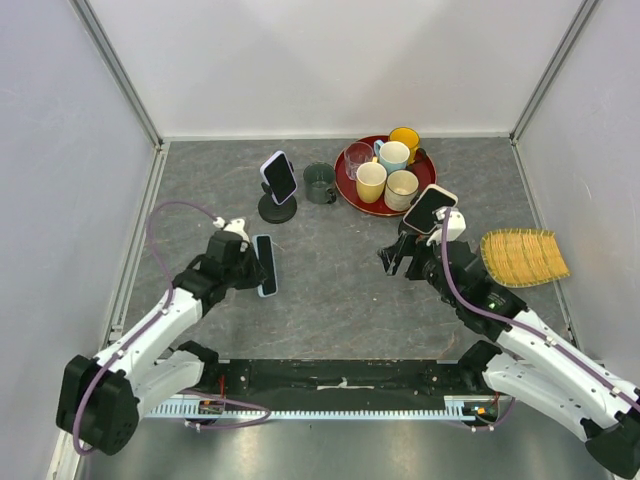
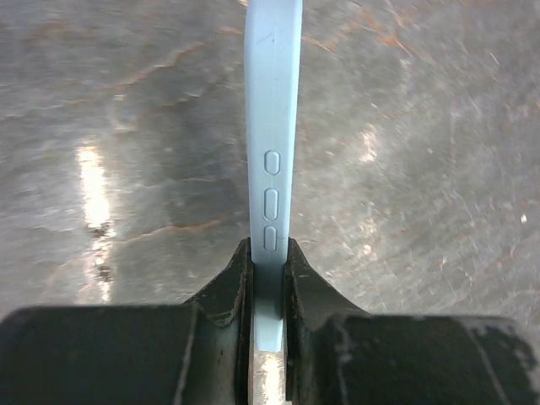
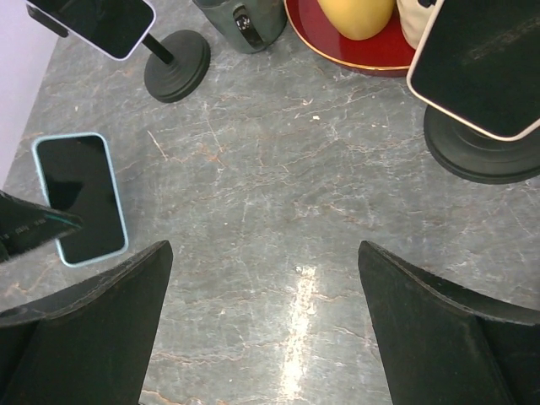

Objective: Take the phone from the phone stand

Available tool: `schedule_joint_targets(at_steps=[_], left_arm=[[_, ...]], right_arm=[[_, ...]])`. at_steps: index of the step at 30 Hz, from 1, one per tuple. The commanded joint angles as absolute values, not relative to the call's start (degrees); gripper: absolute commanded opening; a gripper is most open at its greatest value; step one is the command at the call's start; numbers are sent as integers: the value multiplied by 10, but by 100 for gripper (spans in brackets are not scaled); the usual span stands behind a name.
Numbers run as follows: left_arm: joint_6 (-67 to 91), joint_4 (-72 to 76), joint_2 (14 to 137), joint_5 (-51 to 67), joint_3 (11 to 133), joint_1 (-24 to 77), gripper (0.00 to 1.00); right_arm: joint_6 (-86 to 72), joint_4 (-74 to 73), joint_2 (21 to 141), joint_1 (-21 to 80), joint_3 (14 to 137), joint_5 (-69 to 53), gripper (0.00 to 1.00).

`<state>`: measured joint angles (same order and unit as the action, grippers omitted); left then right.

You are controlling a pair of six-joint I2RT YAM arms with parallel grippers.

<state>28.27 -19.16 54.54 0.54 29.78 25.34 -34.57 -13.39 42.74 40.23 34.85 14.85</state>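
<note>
the left arm (image 1: 150,335) reaches forward from its base with the elbow low and the wrist turned inward toward the table's middle. the left gripper (image 2: 270,261) is clamped tight, its fingers (image 2: 228,291) pressed on the 2 broad faces of a light-blue phone (image 2: 272,126). the right arm (image 1: 535,345) stretches forward and inward. the right gripper (image 3: 266,325) points mostly forward, tilted slightly down, jaws spread wide.

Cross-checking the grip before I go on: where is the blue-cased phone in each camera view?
Top external: the blue-cased phone lies left of centre, at the left arm's tip.
Left wrist: edge-on up the centre, pinched between the left fingers.
Right wrist: lower left, screen up.
Shared landmark: the black phone stand beyond it, at top left in the right wrist view; the left wrist view does not show it.
</note>
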Motion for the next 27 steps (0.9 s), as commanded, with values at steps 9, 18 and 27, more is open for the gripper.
schedule_joint_targets(at_steps=[9, 18, 27], left_arm=[[162, -250, 702, 156, 450, -49, 2], [74, -279, 887, 170, 599, -77, 2], [24, -330, 1034, 138, 671, -83, 8]], right_arm=[[-264, -101, 312, 402, 282, 183, 98], [-249, -93, 174, 402, 233, 225, 98], [-250, -97, 167, 402, 230, 231, 98]])
